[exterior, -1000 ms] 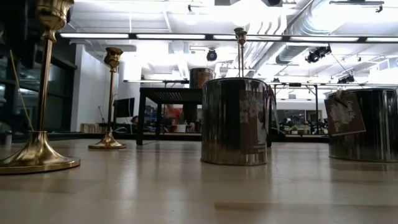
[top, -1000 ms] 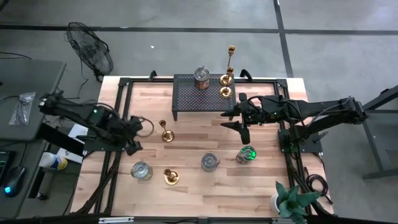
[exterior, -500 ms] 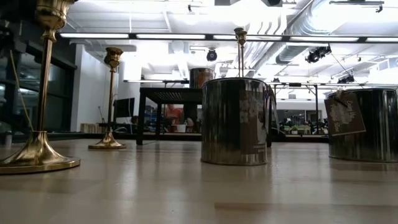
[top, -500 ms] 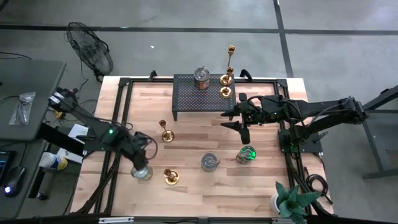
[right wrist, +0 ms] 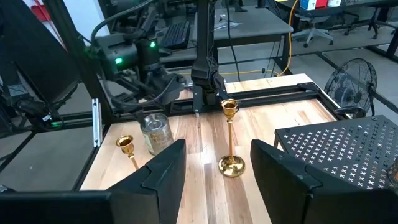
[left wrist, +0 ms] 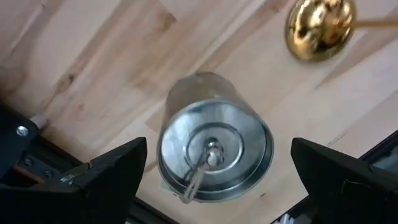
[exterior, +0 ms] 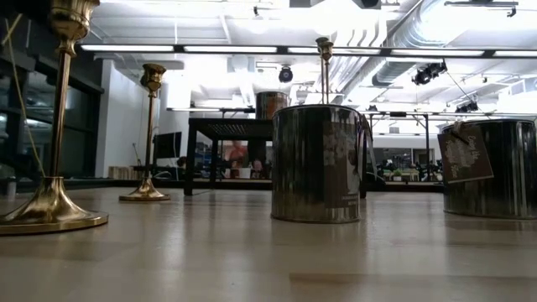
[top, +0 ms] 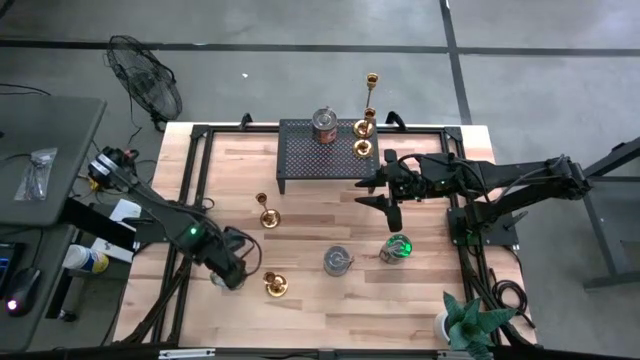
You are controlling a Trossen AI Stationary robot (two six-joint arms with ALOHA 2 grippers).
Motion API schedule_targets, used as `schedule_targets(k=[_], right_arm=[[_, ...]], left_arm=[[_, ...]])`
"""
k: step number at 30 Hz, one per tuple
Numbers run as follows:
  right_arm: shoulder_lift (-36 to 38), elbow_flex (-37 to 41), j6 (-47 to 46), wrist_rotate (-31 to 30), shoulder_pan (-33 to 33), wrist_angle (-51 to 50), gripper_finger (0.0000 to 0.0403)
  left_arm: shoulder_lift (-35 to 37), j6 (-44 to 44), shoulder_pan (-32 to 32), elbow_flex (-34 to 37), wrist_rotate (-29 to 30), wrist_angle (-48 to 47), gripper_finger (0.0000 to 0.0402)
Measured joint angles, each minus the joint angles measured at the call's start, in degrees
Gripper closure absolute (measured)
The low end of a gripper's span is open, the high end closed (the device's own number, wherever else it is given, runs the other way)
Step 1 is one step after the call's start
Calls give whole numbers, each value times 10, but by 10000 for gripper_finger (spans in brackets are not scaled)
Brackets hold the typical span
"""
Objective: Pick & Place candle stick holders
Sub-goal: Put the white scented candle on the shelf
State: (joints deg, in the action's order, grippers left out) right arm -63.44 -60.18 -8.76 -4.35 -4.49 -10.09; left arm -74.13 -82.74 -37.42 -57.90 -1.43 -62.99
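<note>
My left gripper (left wrist: 217, 152) is open and points down over a squat silvery cup (left wrist: 214, 152) that stands on its base near the table's front left. One finger stands on each side of the cup, apart from it. In the high view the gripper (top: 232, 270) hides this cup. A brass candlestick (top: 275, 285) stands just right of it, and another (top: 267, 212) stands farther back. Two more silvery cups (top: 338, 261) (top: 397, 247) stand at front centre. My right gripper (top: 362, 193) is open and empty, right of centre.
A black perforated stand (top: 320, 150) at the back holds a silvery cup (top: 324, 125) and brass candlesticks (top: 362, 148), one of them tall (top: 371, 95). A green potted plant (top: 470, 325) stands at the front right corner. A fan (top: 145, 85) sits off the table's far left.
My left gripper has gone toward the table's near edge and a little right, from beside the farther brass candlestick to over the front-left silvery cup, which it now covers in the high view. The cup has stayed in place.
</note>
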Motion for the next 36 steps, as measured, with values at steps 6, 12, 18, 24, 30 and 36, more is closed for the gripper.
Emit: schedule_targets(k=[6, 12, 18, 24, 30, 36], right_arm=[[0, 0, 0, 0, 0, 0, 229], [0, 0, 0, 0, 0, 0, 229], [0, 0, 0, 0, 0, 0, 229], [0, 0, 0, 0, 0, 0, 229], [0, 0, 0, 0, 0, 0, 229], [0, 0, 0, 0, 0, 0, 229]], left_arm=[[-20, -4, -29, -3, 4, -2, 11], [-38, -11, -28, -3, 8, -2, 11], [-53, -11, -28, -3, 8, -1, 11], [-53, -10, -28, -3, 9, -1, 11], [-53, 2, -27, 5, -13, 2, 11], [-64, 21, -27, 7, -26, 4, 11]])
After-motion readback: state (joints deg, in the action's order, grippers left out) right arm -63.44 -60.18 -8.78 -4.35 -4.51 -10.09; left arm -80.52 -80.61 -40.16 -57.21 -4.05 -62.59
